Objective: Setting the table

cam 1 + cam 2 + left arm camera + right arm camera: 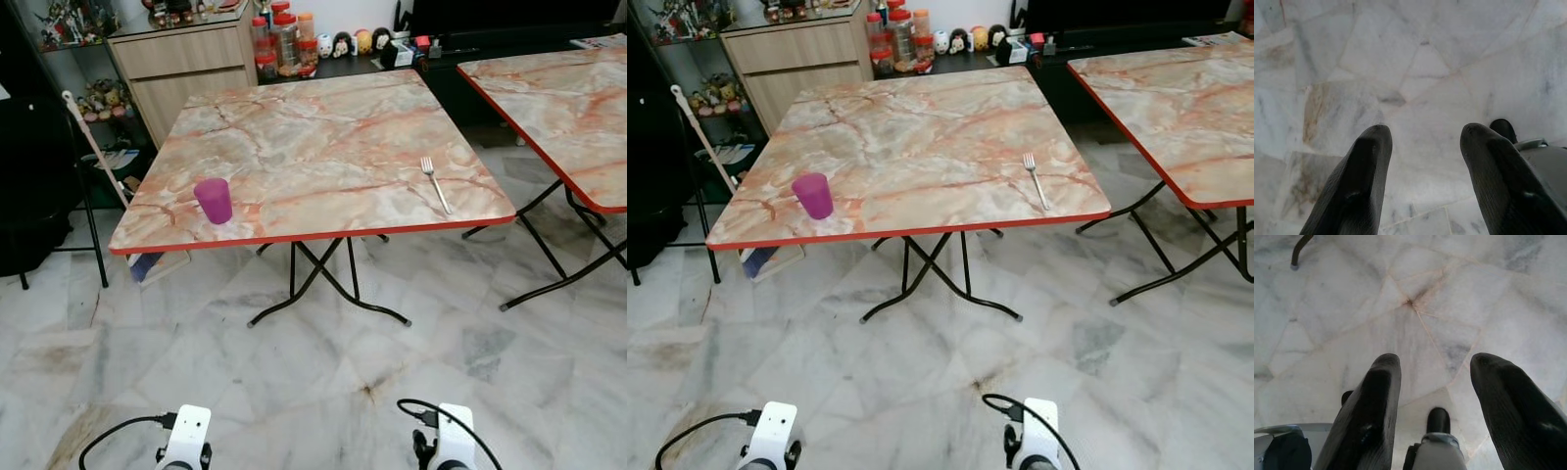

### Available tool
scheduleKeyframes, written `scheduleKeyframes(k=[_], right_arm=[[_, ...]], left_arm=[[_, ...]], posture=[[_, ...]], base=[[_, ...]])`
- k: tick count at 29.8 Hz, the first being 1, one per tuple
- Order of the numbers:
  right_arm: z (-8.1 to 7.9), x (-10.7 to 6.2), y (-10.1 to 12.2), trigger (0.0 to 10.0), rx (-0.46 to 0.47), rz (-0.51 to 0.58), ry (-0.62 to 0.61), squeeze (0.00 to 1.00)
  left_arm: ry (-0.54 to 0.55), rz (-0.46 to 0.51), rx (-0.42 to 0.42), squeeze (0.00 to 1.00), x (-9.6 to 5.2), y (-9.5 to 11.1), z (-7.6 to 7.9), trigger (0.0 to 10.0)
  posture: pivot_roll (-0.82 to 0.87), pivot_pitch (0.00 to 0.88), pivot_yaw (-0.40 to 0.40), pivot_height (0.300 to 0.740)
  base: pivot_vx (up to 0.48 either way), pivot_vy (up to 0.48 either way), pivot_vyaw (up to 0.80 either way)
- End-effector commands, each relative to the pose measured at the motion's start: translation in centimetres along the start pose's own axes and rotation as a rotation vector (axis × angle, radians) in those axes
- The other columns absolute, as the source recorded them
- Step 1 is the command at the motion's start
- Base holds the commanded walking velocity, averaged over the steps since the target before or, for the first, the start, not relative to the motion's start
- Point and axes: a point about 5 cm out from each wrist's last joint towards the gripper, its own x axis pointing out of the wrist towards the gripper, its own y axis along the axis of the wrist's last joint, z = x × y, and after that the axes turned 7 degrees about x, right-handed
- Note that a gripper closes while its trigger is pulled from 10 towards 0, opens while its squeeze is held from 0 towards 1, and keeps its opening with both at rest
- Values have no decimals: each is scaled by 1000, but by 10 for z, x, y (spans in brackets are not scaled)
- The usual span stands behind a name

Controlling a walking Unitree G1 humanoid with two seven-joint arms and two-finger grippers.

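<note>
Fork [435, 183] lies flat on the marbled tabletop [313, 147], near the front right corner, its tines pointing toward the far side and its handle toward the red front edge. A purple cup [214, 200] stands upright on the same tabletop, near the front left corner, well apart from the fork. The tabletop is square with a red rim and rests on black folding legs [323, 279] over a pale marble floor [323, 382].

A second tabletop [568, 98] of the same pattern stands just to the right, separated by a gap. Behind the first one are a wooden cabinet [181, 64] and a low dark shelf carrying jars with red lids [279, 39] and small figurines [353, 42]. A broom handle [93, 147] leans at the left.

Both arms hang low in front of the robot, well short of the tabletop. The left gripper [1425, 161] points down at the floor, its two black fingers [1361, 181] spread apart with nothing between them. The right gripper [1435, 391] also points at the floor, fingers [1374, 416] apart and holding nothing.
</note>
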Motion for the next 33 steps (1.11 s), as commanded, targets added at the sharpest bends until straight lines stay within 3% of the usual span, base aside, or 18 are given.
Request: scheduleKeyframes(k=[1, 19, 23, 33], right_arm=[[-4, 1, 2, 10000, 3, 13, 11, 0], [-4, 2, 9, 10000, -35, 37, 27, 0], [-2, 2, 9, 10000, 6, 34, 7, 0], [-2, 1, 8, 10000, -9, 37, 16, 0]], left_arm=[[13, 2, 4, 0, 0, 0, -5, 10000], [18, 5, -11, 0, 1, 3, -4, 10000], [20, 1, -17, 0, 1, 1, -5, 10000], [20, -5, -15, 0, 0, -2, -5, 10000]], posture=[[41, 0, 88, 740], [40, 22, 82, 740], [40, 23, 84, 740], [42, 30, 85, 740]], base=[[300, 0, 0], [312, 0, 62], [309, 0, 348], [280, 0, 0]])
